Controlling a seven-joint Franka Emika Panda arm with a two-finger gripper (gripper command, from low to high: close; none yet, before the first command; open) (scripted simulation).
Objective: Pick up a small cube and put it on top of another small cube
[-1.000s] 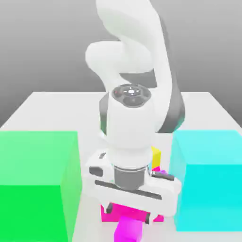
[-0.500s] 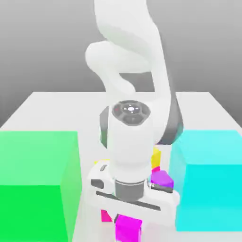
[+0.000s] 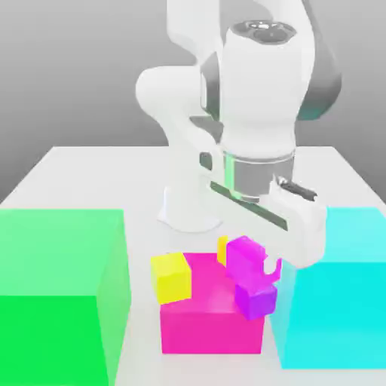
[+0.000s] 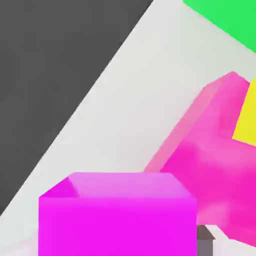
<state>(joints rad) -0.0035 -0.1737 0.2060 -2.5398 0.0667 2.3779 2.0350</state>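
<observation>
My gripper [image 3: 250,261] is shut on the small cube [image 3: 243,253], a bright magenta one, and holds it in the air over the big pink block [image 3: 203,324]. One dark fingertip [image 3: 268,266] shows at the cube's side. The other small cube [image 3: 256,298], darker violet, rests on the pink block's top near its right edge, just below and slightly right of the held cube. In the hand view the held magenta cube [image 4: 117,215] sits close in front, with the pink block [image 4: 215,170] beyond it.
A small yellow cube [image 3: 172,277] sits on the pink block's left corner, another yellow cube [image 3: 222,249] behind it. A big green block [image 3: 56,294] stands at the exterior view's left, a big cyan block [image 3: 339,301] at its right. The white table [image 3: 98,177] lies open behind.
The gripper closed on the magenta cube low at the table's front, then rose with it and swung back and to the exterior view's right, over the pink block beside the violet cube.
</observation>
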